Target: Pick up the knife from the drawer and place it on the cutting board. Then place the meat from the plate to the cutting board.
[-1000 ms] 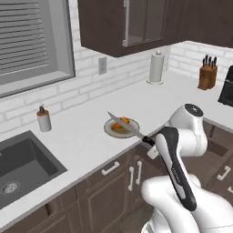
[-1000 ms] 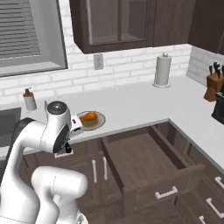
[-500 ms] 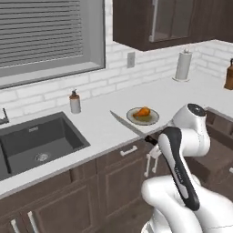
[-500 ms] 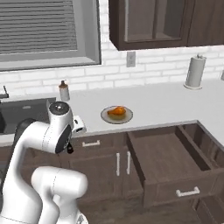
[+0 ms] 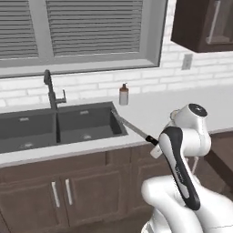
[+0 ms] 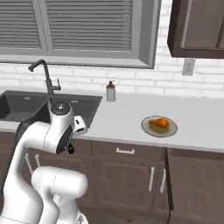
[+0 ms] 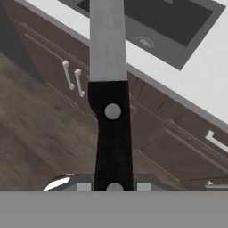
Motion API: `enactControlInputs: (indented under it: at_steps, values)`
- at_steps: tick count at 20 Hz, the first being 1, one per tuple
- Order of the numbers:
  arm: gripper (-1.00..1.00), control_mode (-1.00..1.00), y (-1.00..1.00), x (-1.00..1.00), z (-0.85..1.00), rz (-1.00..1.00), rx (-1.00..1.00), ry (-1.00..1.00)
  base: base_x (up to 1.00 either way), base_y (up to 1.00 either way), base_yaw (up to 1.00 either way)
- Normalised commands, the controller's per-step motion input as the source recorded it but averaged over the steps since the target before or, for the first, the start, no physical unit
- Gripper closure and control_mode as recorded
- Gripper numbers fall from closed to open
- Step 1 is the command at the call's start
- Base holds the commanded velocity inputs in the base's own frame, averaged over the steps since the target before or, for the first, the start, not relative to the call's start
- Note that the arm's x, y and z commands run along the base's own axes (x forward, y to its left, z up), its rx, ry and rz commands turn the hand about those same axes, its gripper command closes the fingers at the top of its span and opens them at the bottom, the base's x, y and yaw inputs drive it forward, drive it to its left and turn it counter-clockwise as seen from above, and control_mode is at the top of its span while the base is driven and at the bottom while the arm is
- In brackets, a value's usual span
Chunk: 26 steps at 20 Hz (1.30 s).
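Observation:
My gripper is shut on the black handle of the knife. Its silver blade points away over the cabinet fronts toward the sink. In the left base view the knife sticks out from behind the arm, its tip over the sink's right corner. The plate rests on the white counter to the right of the arm, with the orange-brown meat on it. The open drawer juts out below the counter at the right. The cutting board is out of view.
A dark double sink with a tall faucet is set in the counter under a shuttered window. A soap bottle stands behind the sink's right corner. A dark wall cabinet hangs at the upper right.
The whole picture has shifted: the base has driven left along the counter, bringing the sink into view and leaving the plate off to the right. The knife stays in the gripper.

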Motion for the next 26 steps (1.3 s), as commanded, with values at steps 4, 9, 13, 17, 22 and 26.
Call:
enactControlInputs:
  at_steps: [4,9,13,17,22,26]
  values:
    - [1.0,1.0,0.0,0.0,0.0,0.0,0.0,0.0,0.02,0.0,0.58]
    - [1.0,1.0,0.0,0.0,0.0,0.0,0.0,0.0,0.01,0.39,0.4]
    - [1.0,1.0,0.0,0.0,0.0,0.0,0.0,0.0,0.02,0.99,0.13]
    - [1.0,1.0,0.0,0.0,0.0,0.0,0.0,0.0,0.02,1.0,-0.04]
    - [1.0,1.0,0.0,0.0,0.0,0.0,0.0,0.0,0.1,1.0,-0.17]
    - [1.0,1.0,0.0,0.0,0.0,0.0,0.0,0.0,0.33,1.0,-0.29]
